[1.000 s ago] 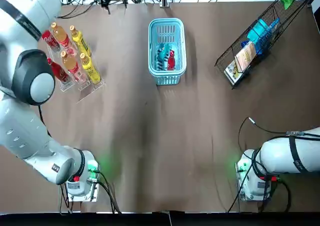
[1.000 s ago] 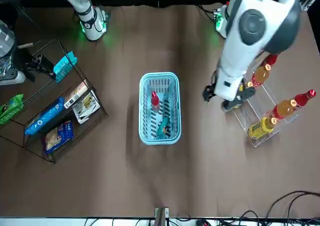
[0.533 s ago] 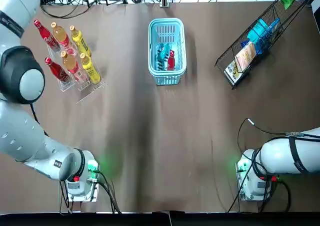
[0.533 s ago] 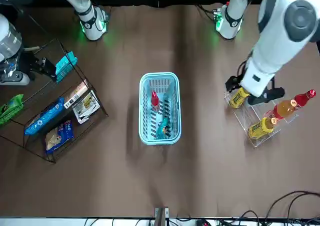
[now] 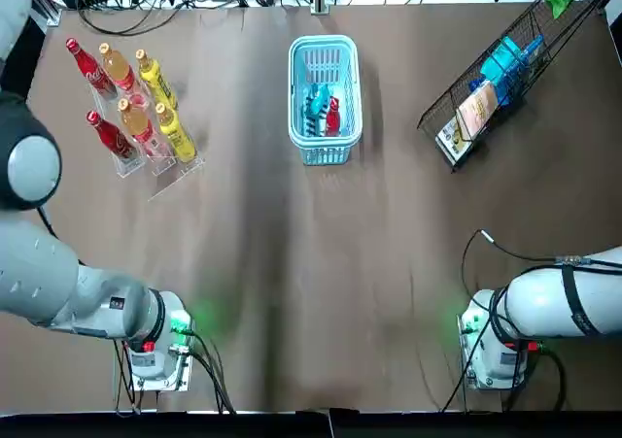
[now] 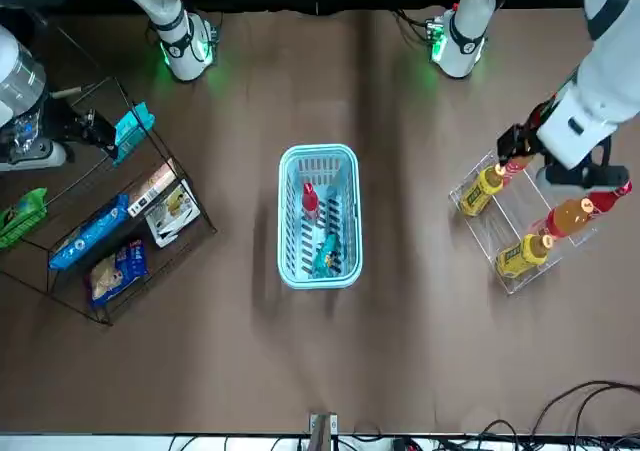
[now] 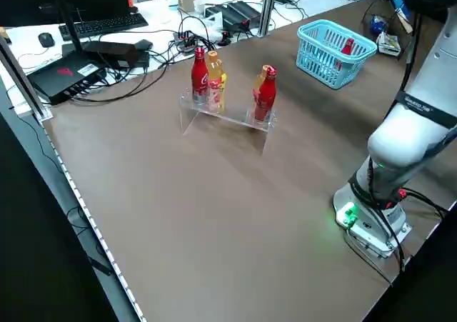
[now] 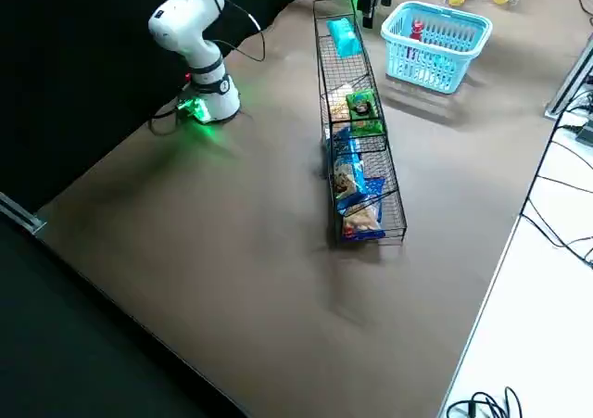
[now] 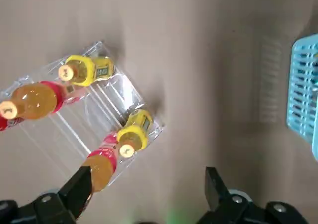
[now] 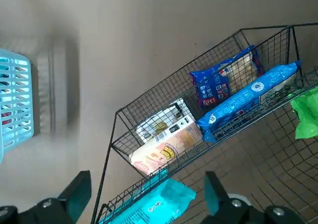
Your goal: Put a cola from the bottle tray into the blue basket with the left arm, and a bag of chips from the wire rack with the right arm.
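Table [image 5: 292, 283]: brown, mostly bare through the middle of the top view.

Wire rack [image 5: 457, 87], upper right of the top view: long and slanted, with snack bags stacked along it. The right gripper [image 10: 146, 182] hangs over it with fingers spread wide and nothing between them.

Blue basket [image 5: 324, 40], top centre: already holds a red cola [image 5: 332, 116] and a teal bag of chips [image 5: 313, 106] side by side. Cannot make out whether the bottle leans on the bag. Judged from this, both deliveries look done.

Bottle tray [image 5: 175, 171], upper left: clear acrylic with tall, narrow bottles upright in it, two of them red colas [image 5: 87, 64]. The left gripper [image 9: 146, 179] hovers above the tray, jaws wide and empty.

Risks from here:
- Left arm over the tray. Any drop or sideways sweep could topple the top-heavy bottles, and the tray looks light enough to shift with them.
- Right arm over the rack. Open fingers could snag a wire on a low pass and drag or tip the whole rack.
- A second pick by either arm would put more in the basket than was asked. A bottle dropped onto the chips would likely crush them.
- Basket is light plastic, so a passing wrist could nudge it off its spot
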